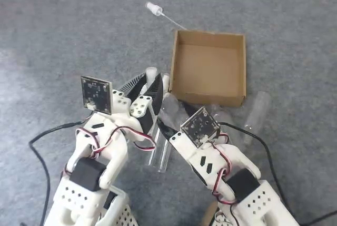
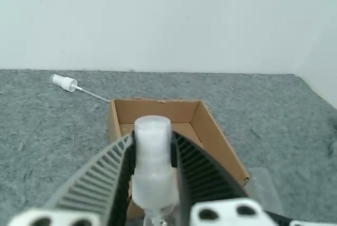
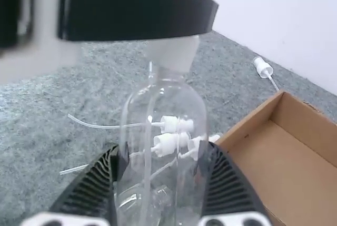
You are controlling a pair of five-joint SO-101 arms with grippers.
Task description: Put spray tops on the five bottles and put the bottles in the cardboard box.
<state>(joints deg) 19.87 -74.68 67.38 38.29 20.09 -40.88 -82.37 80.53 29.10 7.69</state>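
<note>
Left hand [image 2: 152, 140] pinches spray top [image 2: 152, 176], right hand [image 3: 162, 157] clasps bottle [image 3: 160, 113]

High view overhead, wrist views close — all share box [image 1: 210, 99]

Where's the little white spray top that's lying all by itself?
In the high view, the lone spray top lies on the grey carpet past the cardboard box, off its far left corner.

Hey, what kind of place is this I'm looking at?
Probably a robotics test bench: a grey felt-like mat against a bare white wall, with two desktop arms holding a spray top and a bottle beside a cardboard box.
</note>
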